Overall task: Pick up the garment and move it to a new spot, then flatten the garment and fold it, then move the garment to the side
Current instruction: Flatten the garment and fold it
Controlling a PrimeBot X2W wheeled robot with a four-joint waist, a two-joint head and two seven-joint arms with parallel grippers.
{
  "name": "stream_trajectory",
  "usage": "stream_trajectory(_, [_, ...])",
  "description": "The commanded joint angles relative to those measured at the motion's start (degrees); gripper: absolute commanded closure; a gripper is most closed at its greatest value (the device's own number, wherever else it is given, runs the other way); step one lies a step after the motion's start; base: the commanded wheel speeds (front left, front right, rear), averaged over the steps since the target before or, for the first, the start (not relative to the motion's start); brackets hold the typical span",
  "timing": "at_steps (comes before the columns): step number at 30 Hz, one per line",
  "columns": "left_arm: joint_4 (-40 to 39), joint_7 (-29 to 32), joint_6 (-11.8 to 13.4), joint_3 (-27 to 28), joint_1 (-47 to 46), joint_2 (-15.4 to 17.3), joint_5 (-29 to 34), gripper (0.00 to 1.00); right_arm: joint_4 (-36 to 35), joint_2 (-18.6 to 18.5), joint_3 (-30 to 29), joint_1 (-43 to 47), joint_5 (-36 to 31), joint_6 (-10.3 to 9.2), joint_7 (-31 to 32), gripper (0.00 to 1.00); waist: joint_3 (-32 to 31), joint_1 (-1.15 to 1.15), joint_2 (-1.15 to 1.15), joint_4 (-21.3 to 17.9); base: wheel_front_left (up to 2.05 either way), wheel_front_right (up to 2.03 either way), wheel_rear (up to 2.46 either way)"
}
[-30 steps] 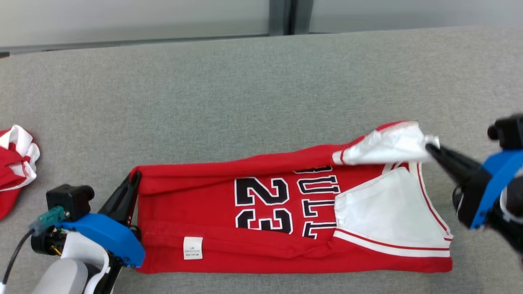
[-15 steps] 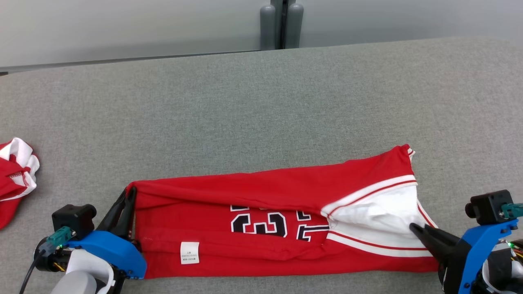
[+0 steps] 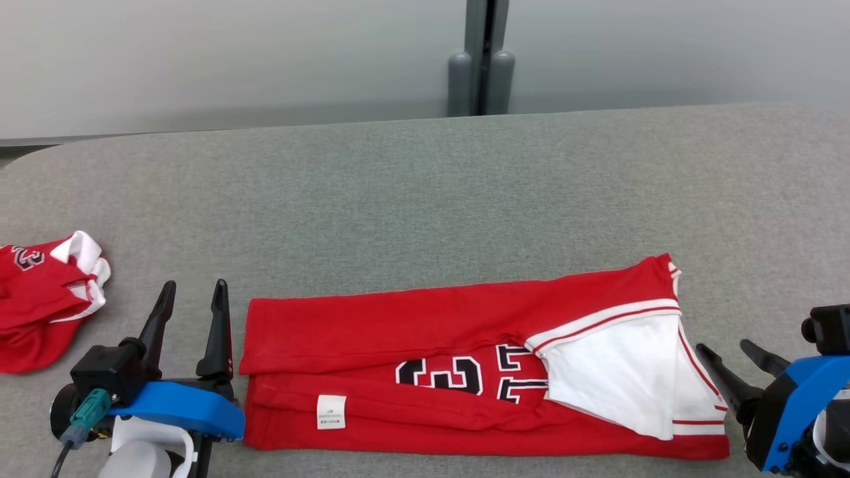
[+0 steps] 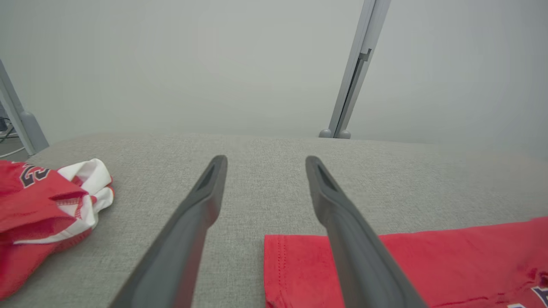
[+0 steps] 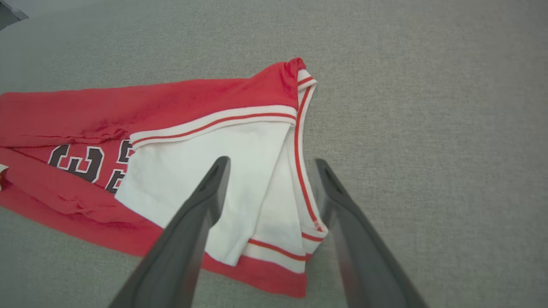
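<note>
Mid-fold, the garment point(image 3: 465, 372) lies lengthwise-folded on the bench point(image 3: 398, 199), left end effector point(image 3: 194, 287) and right end effector point(image 3: 722, 345) both parted, empty (next, probably: grasp one end, fold crosswise).

Jersey point(image 3: 372, 325) — number point(image 3: 441, 375) part-hidden (tag point(image 3: 331, 411) unreadable).

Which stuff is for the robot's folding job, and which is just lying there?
For the job: the red jersey folded on the grey table; the left gripper and right gripper, both open beside its ends.
Just lying about: the crumpled red garment at the left; the grey posts behind the table.
</note>
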Motion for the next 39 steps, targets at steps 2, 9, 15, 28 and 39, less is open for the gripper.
stream_trajectory(2, [-0.5,-0.4,1.0,0.3,0.0,-0.5,1.8,0.00,3.2,1.7,-1.7,-1.9,-2.8,0.01,1.1,0.00,-0.3,0.01,0.00,0.9,0.00,0.00,0.00])
stream_trajectory(9, [-0.2,-0.4,0.9,0.4,-1.5,-1.0,3.0,0.00,11.4,5.6,-4.1,-6.2,-8.2,0.01,2.2,0.00,0.5,0.01,0.00,2.3,0.00,0.00,0.00])
stream_trajectory(15, [0.7,-0.4,0.3,-0.2,-2.4,-1.3,3.3,0.00,19.6,8.0,-5.6,-10.8,-14.3,0.01,1.7,0.00,1.6,0.01,0.00,3.6,0.00,0.00,0.00])
stream_trajectory(28, [2.0,-0.4,0.9,0.2,-3.4,-0.8,2.8,0.00,25.4,7.8,-0.1,-13.6,-14.6,0.02,1.3,1.00,2.2,0.01,0.00,3.3,0.00,0.00,0.00])
stream_trajectory(39, [1.1,-0.4,1.7,1.9,-0.2,-1.0,1.0,0.00,16.5,-1.0,-2.2,-10.9,-12.0,0.00,2.2,1.00,0.5,0.01,0.00,1.6,0.00,0.00,0.00])
